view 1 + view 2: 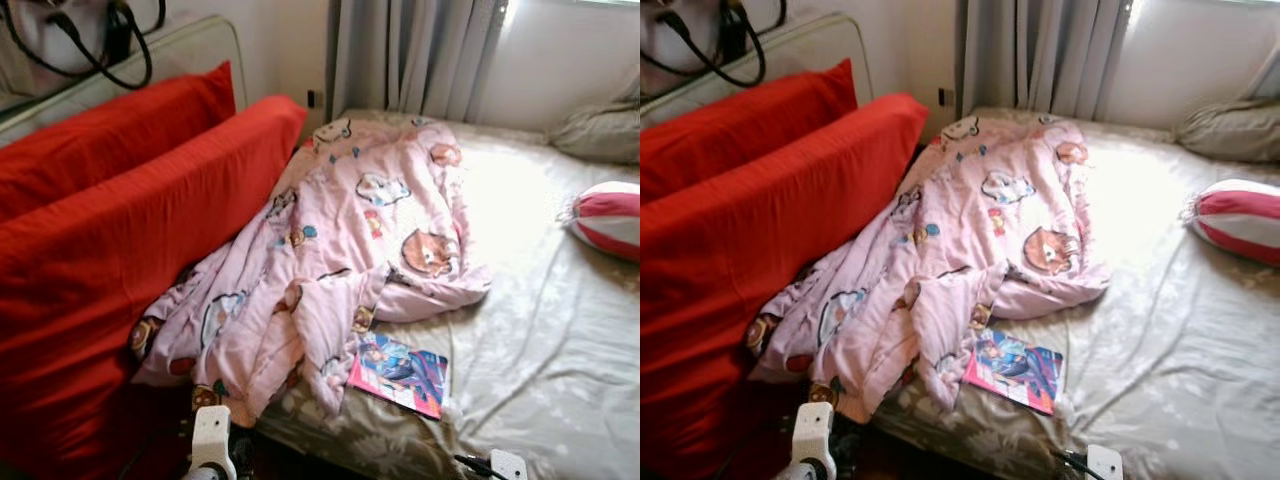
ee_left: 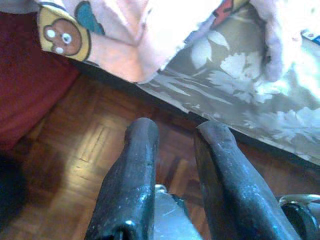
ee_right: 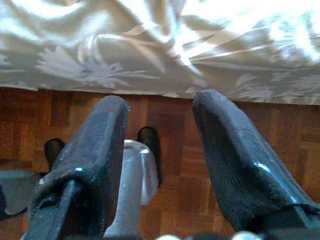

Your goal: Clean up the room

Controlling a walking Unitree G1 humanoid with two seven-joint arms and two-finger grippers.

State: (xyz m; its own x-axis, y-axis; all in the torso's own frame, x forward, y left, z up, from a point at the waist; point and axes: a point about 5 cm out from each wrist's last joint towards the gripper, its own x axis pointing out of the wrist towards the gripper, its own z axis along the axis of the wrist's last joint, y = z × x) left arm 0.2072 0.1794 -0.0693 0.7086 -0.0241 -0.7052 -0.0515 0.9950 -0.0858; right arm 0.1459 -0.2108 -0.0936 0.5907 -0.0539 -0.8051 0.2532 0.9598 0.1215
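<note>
Sunlit bed (image 1: 560, 350) in grey floral sheet carries a crumpled pink blanket (image 1: 340, 250), spilling against red cushions (image 1: 120, 230). Partly tucked under its edge lies a magazine (image 1: 400, 372). A striped pillow (image 1: 612, 218) is cut off. Left hand (image 2: 175, 150) and right hand (image 3: 160, 117) hang open over parquet floor (image 2: 75, 165).

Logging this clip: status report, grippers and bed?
Left gripper and right gripper both open, empty, low at the bed edge. Pink blanket crumpled on the bed, partly over a magazine. Red cushions crowd the left side.
</note>
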